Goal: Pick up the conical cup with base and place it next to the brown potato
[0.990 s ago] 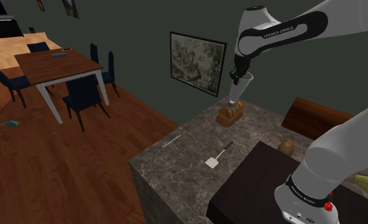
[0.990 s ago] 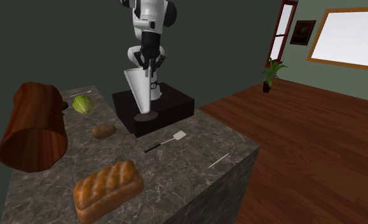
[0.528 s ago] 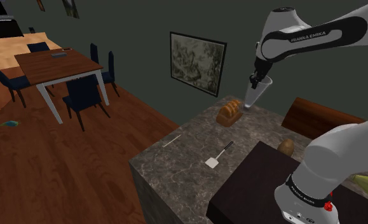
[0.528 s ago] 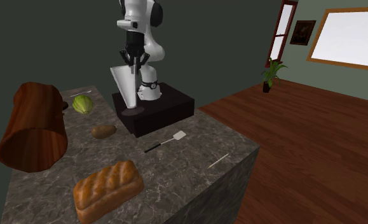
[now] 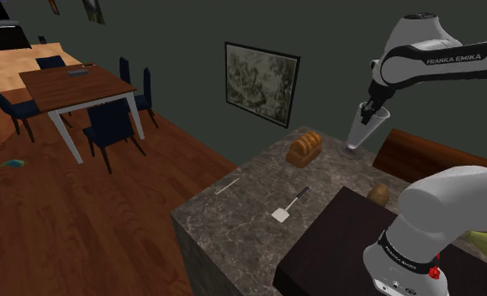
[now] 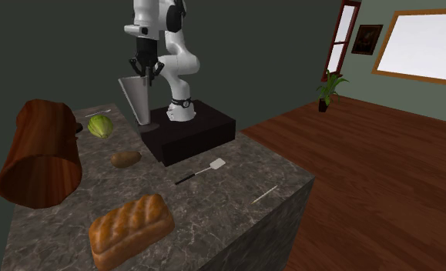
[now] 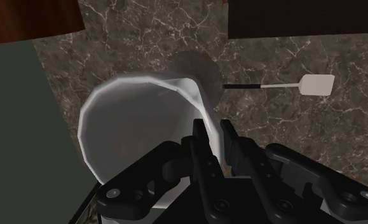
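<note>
In the wrist view the gripper has its fingers clamped on the rim of the pale cup, whose wide mouth hides only part of its round base. In the second exterior view the bread lies nearest, then the spatula and the potato. Beyond them the cup hangs tilted above the counter, well apart from the potato.

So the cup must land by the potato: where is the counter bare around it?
Bare marble counter lies between the potato and the bread loaf, and on toward the spatula. The gap between potato and dark stand is narrower, and the brown cylinder crowds its other side.
</note>
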Motion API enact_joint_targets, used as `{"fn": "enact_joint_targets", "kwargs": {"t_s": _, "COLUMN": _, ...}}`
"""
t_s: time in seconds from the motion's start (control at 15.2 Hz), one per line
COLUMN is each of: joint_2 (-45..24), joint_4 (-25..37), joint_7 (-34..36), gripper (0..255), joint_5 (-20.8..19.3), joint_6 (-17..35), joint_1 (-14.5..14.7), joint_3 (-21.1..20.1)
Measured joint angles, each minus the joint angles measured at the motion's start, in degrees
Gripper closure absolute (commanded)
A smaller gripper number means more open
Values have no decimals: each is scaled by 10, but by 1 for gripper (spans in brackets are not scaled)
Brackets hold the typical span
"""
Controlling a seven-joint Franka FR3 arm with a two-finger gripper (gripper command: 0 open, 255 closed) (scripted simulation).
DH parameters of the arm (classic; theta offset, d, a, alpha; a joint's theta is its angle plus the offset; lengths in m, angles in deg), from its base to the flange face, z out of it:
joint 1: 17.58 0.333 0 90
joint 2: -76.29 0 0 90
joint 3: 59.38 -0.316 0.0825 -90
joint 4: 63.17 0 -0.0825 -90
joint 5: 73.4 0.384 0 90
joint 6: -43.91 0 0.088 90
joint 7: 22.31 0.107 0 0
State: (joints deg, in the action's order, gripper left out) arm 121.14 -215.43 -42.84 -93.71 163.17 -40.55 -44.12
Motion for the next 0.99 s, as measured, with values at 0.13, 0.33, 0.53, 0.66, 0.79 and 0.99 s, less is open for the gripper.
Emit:
{"fn": "enact_joint_targets", "kwargs": {"t_s": 0.13, "joint_2": 37, "joint_4": -18, "joint_7": -25, "gripper": 255, "joint_5": -13, "joint_6": -15, "joint_1": -18, "joint_3": 17}}
{"fn": "enact_joint_targets", "kwargs": {"t_s": 0.33, "joint_2": 86, "joint_4": -36, "joint_7": -67, "gripper": 255, "joint_5": -35, "joint_6": -37, "joint_1": -47, "joint_3": 47}}
{"fn": "enact_joint_targets", "kwargs": {"t_s": 0.53, "joint_2": 126, "joint_4": -46, "joint_7": -110, "gripper": 255, "joint_5": -58, "joint_6": -58, "joint_1": -77, "joint_3": 78}}
{"fn": "enact_joint_targets", "kwargs": {"t_s": 0.66, "joint_2": 151, "joint_4": -52, "joint_7": -140, "gripper": 255, "joint_5": -74, "joint_6": -72, "joint_1": -98, "joint_3": 100}}
{"fn": "enact_joint_targets", "kwargs": {"t_s": 0.79, "joint_2": 167, "joint_4": -54, "joint_7": -168, "gripper": 255, "joint_5": -91, "joint_6": -79, "joint_1": -116, "joint_3": 123}}
{"fn": "enact_joint_targets", "kwargs": {"t_s": 0.99, "joint_2": 190, "joint_4": -45, "joint_7": -216, "gripper": 255, "joint_5": -114, "joint_6": -101, "joint_1": -145, "joint_3": 157}}
